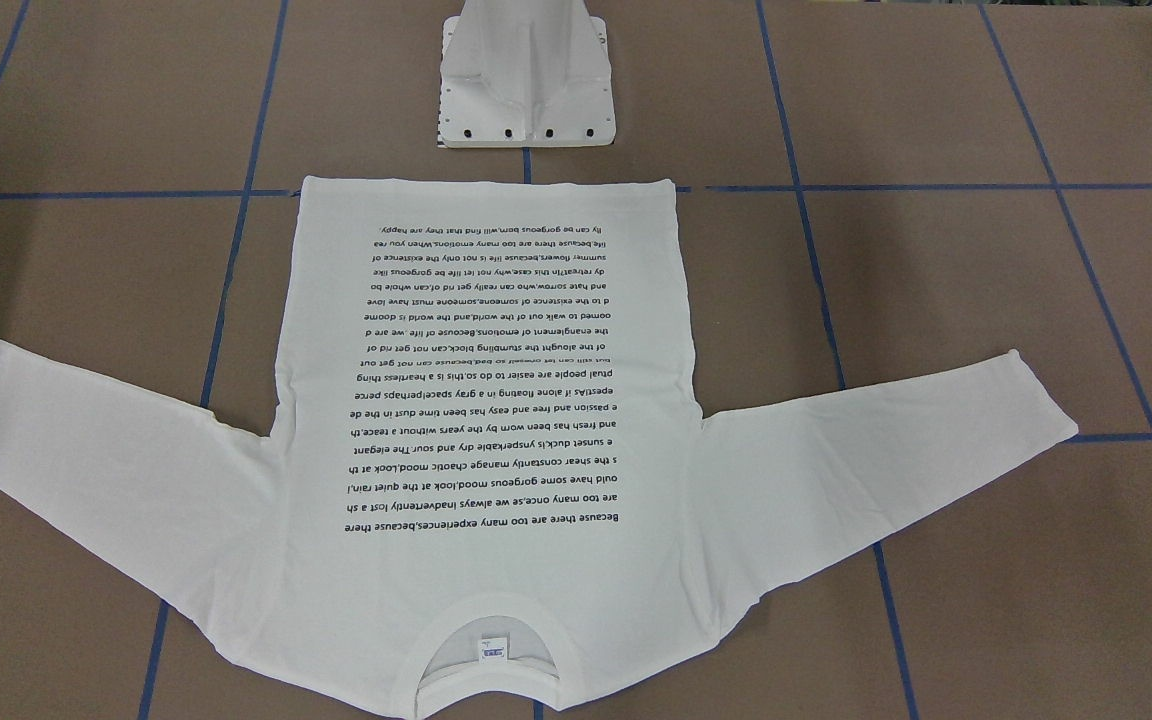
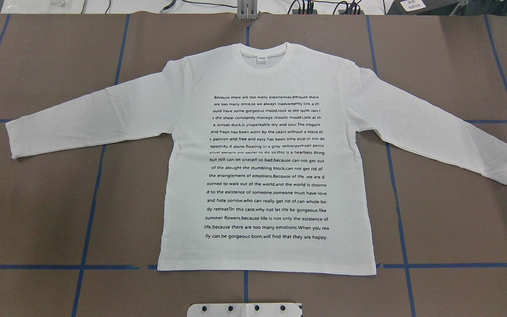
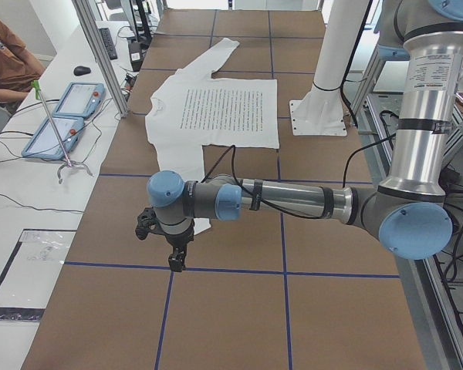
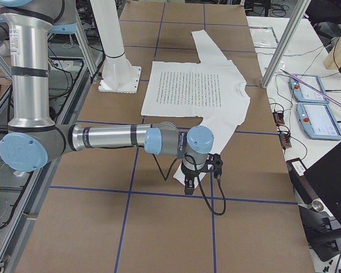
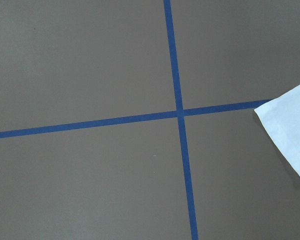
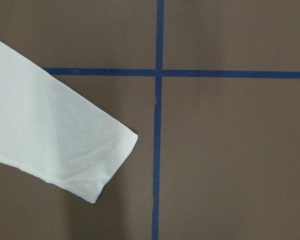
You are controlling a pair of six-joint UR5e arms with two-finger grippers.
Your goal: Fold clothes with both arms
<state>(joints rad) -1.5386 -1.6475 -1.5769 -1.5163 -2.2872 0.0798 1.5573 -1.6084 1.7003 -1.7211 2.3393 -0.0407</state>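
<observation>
Shirt [image 2: 266, 158] lies flat on the brown table [image 2: 38, 211], printed side up. It is centred in front of the white pedestal base [image 1: 526, 75]. The hem faces the base and lies near it without touching. The collar [image 2: 266, 49] is at the far side from the robot, with the small label [image 2: 262, 59] showing inside it. The black text block [image 2: 266, 185] covers the middle of the body.

Both sleeves are spread out and angled back toward the robot's side. The sleeve on the robot's left [image 2: 90, 119] and the sleeve on its right [image 2: 434, 132] both lie flat. No fold has been made in the body or the sleeves. Blue tape lines [image 2: 90, 220] mark a grid on the table, and the shirt lies across several of them.

Left arm [image 3: 293, 202] reaches out low over the table. The left gripper [image 3: 175, 260] points down beside the end of the left sleeve. Its wrist camera shows only a corner of that cuff [image 5: 290, 135] next to a tape crossing.

Right arm [image 4: 113, 136] is posed in mirror fashion. The right gripper [image 4: 188, 185] points down by the end of the right sleeve. Its wrist camera shows that cuff [image 6: 90, 155] lying flat just beside a tape line.

Neither gripper's fingers appear in the overhead, front or wrist views. From the side views I cannot tell whether they are released or clenched.
</observation>
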